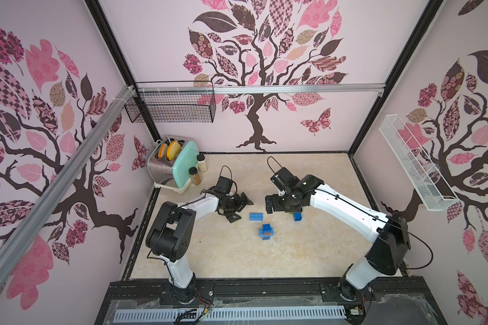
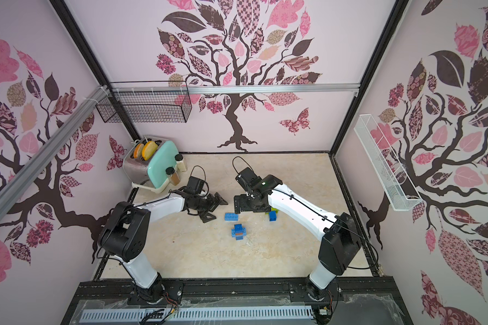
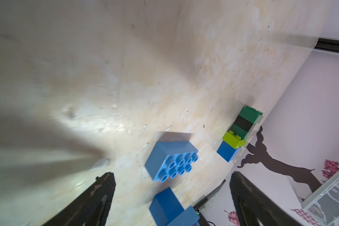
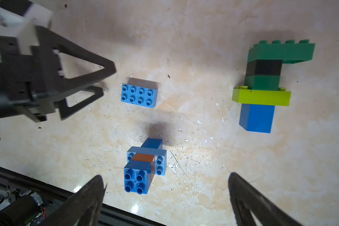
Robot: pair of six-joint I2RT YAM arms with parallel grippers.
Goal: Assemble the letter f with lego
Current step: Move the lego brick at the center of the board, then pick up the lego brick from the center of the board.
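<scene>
Right wrist view shows the whole brick stack [image 4: 262, 96], mostly hidden under the right arm [image 1: 344, 205] in both top views; left hand [image 1: 243, 210] and right hand [image 4: 166, 178] wide, empty.

Toaster [image 1: 185, 163]; two jars [image 1: 195, 176], perhaps spices, beside it

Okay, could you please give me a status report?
Left gripper open, empty, near loose light blue brick. Right gripper open, empty. Blue-brown cluster and green-black-lime-blue stack separate. Nothing in the way.
</scene>
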